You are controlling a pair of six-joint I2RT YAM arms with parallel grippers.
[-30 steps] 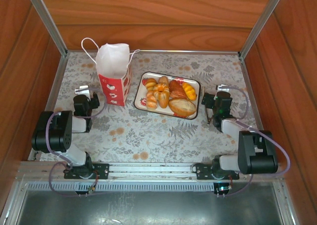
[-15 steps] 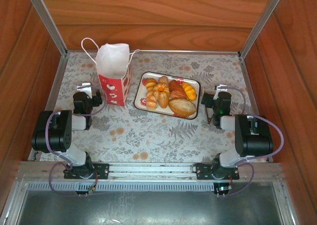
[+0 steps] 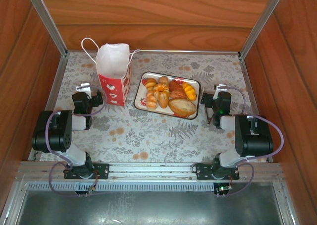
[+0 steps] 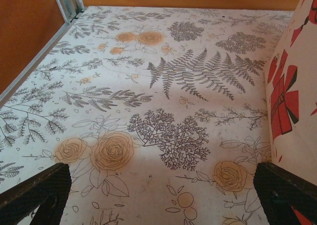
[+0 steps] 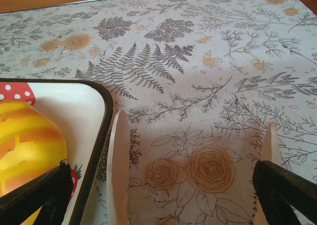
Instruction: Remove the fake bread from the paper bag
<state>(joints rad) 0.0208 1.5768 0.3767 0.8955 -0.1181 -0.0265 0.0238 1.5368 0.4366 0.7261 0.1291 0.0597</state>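
Several pieces of fake bread (image 3: 168, 93) lie on a white strawberry-print tray (image 3: 140, 93): an oval loaf (image 3: 182, 106), a dark croissant (image 3: 176, 89), a flower-shaped bun (image 3: 160, 89) and an orange-striped roll (image 3: 189, 90). The paper bag (image 3: 115, 79) stands upright left of the tray, and its inside is hidden. My left gripper (image 3: 85, 92) is open just left of the bag (image 4: 292, 86), with only tablecloth between its jaws (image 4: 163, 195). My right gripper (image 3: 218, 92) is open right of the tray, its black left finger (image 5: 119, 170) beside the tray rim (image 5: 96, 136) and the roll (image 5: 29, 140).
A floral cloth (image 3: 158, 131) covers the table. Wooden walls and aluminium posts (image 3: 47, 22) close in the left, right and far sides. The bag's white cord handle (image 3: 88, 49) hangs over to the back left.
The left gripper's jaws opened wider and it shifted slightly left of the bag. The right arm's elbow shifted while its gripper stayed by the tray.
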